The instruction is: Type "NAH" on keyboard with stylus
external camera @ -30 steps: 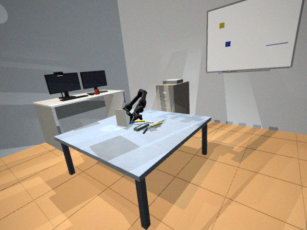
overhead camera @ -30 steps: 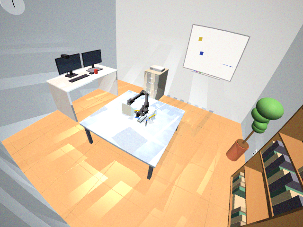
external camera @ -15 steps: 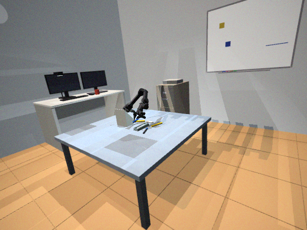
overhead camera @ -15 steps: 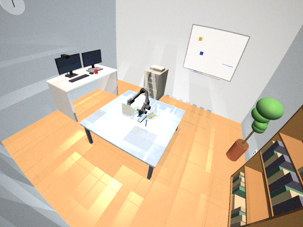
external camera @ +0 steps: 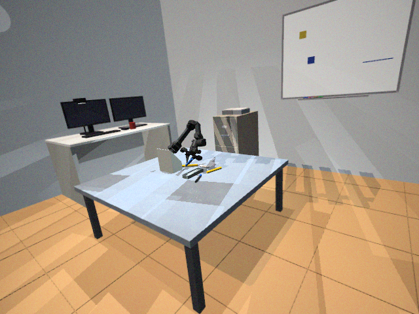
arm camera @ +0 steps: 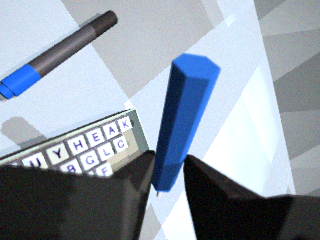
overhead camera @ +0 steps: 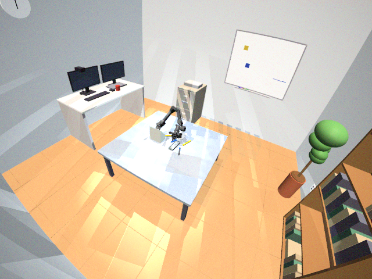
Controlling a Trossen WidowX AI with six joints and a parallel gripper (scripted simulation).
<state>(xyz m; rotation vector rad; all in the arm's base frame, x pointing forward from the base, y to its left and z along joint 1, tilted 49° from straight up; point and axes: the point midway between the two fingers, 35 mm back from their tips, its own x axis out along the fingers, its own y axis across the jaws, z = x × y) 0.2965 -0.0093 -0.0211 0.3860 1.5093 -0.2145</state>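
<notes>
My gripper (overhead camera: 175,138) (external camera: 191,157) (arm camera: 168,159) is shut on the blue stylus (arm camera: 186,110) (external camera: 188,162). In the wrist view the stylus is tilted, with its thin tip just past the fingers. The small keyboard (overhead camera: 174,146) (external camera: 192,173) (arm camera: 131,156) lies on the desk. In the wrist view it is at the lower left, to the left of the stylus, and the stylus does not overlap it. The A key (arm camera: 111,130) and the H key (arm camera: 77,145) show. The left finger hides part of the keyboard, and no N key can be made out.
A dark marker with a blue end (overhead camera: 179,151) (external camera: 198,178) (arm camera: 62,51) lies beside the keyboard. One yellow pencil (overhead camera: 186,142) (external camera: 214,169) lies to the right, another (overhead camera: 168,135) (external camera: 190,165) behind. An upright beige block (overhead camera: 156,134) (external camera: 167,161) stands left of the gripper.
</notes>
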